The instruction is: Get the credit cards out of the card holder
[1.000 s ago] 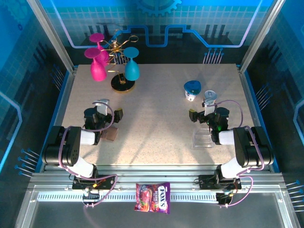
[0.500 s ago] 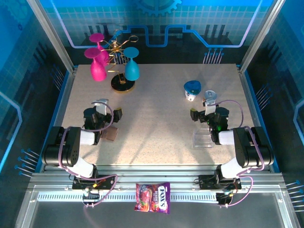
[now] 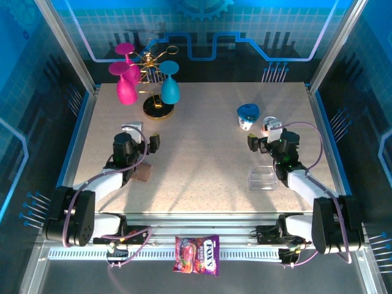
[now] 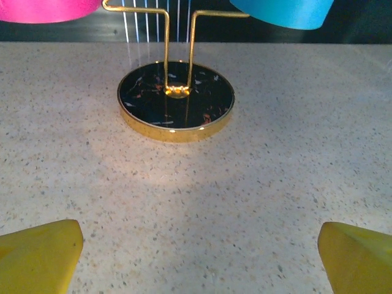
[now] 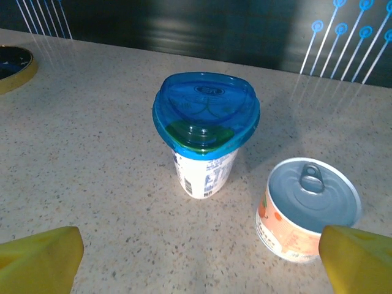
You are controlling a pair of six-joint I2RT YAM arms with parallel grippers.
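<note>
Spreading wide over the table (image 3: 202,153), my left gripper (image 3: 141,138) pinches nothing and faces the gold stand base (image 4: 176,104) farther off. The card holder (image 3: 143,174) lies flat on the near side of those fingers, just right of my left forearm. My right gripper (image 3: 262,136) is spread too, empty, with the blue-lidded cup (image 5: 205,138) and the can (image 5: 306,208) just beyond its tips.
</note>
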